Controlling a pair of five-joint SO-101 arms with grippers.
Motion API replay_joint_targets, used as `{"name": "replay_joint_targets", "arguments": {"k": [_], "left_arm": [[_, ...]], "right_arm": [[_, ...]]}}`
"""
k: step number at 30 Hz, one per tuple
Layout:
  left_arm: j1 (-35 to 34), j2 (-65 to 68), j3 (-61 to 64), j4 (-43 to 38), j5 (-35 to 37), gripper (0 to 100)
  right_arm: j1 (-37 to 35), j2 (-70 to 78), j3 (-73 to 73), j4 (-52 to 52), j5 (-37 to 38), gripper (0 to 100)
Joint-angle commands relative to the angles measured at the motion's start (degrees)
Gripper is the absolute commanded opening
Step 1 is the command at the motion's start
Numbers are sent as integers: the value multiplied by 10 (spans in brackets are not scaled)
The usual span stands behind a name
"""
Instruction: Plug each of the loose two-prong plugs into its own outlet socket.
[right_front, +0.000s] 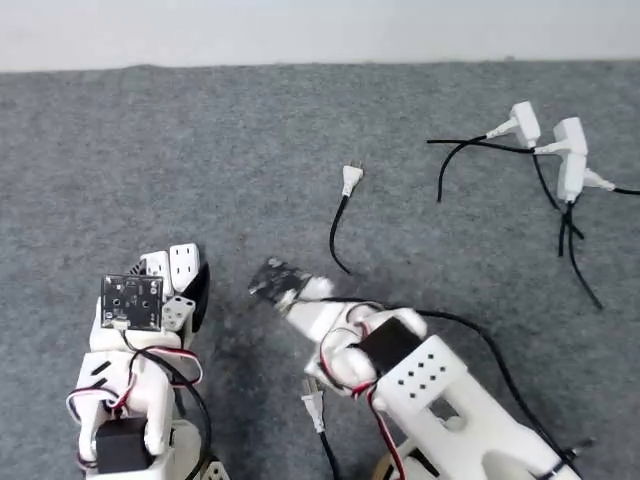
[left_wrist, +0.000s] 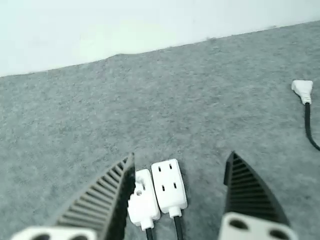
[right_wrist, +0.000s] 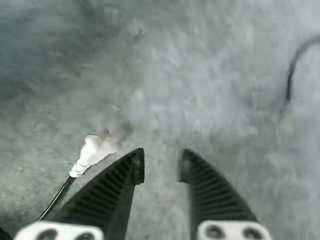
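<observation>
Grey felt-like cloth covers the table (right_front: 250, 150), running up to a pale wall at the top of the frame. At the lower left of the high view sits the left arm (right_front: 135, 400). The right arm (right_front: 440, 390) comes in from the lower right and angles toward the centre.

The left gripper (left_wrist: 181, 157) is spread wide and grips nothing. Two outlet sockets (left_wrist: 169, 186) lie side by side between its fingers (left_wrist: 107, 200). They are white oblong blocks with black cords leading back toward the arm. One lies face up and shows two pairs of slots, and the other lies just beside one finger. In the high view their long axes run roughly top to bottom.

The right gripper (right_wrist: 162, 152) is partly open, with bare cloth in the gap.

At the upper right of the high view lies a cluster of white sockets and plugs (right_front: 560, 150), some joined end to end, with black cords trailing down.

The upper plug (right_front: 350, 178) lies just above centre. It is small and white, with prongs pointing toward the top of the frame and a black cord curving down.

The lower plug (right_front: 312, 400) lies near the bottom centre, its prongs up and slightly left and its cord running to the bottom edge. In the right wrist view it lies just beside one finger.
</observation>
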Motion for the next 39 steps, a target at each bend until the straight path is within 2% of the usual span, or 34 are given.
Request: {"name": "replay_joint_targets", "arguments": {"k": [1,4,7,10,14,18,29,34,37,39], "left_arm": [[-6,-9,-5,-19,9,288],[-6,-9,-4,-19,8,288],[-6,-9,-1,-20,7,288],[-6,-9,0,-21,7,288],[-6,-9,0,-21,7,288],[-6,-9,1,-21,7,288],[-6,-9,1,-21,7,288],[-6,-9,1,-21,7,288],[-5,-9,1,-21,7,288],[-5,-9,1,-21,7,288]], "right_arm": [[17,-6,7,12,-69,158],[-2,-6,14,12,-98,159],[-77,-5,24,15,-105,159],[-144,-5,55,-38,-195,159],[-178,-5,116,-154,-304,154],[-180,-5,153,-205,-331,154],[-176,-5,202,-212,-333,153],[-127,-6,235,-241,-332,153],[-123,-13,276,-264,-332,152],[-116,-9,270,-259,-332,119]]}}
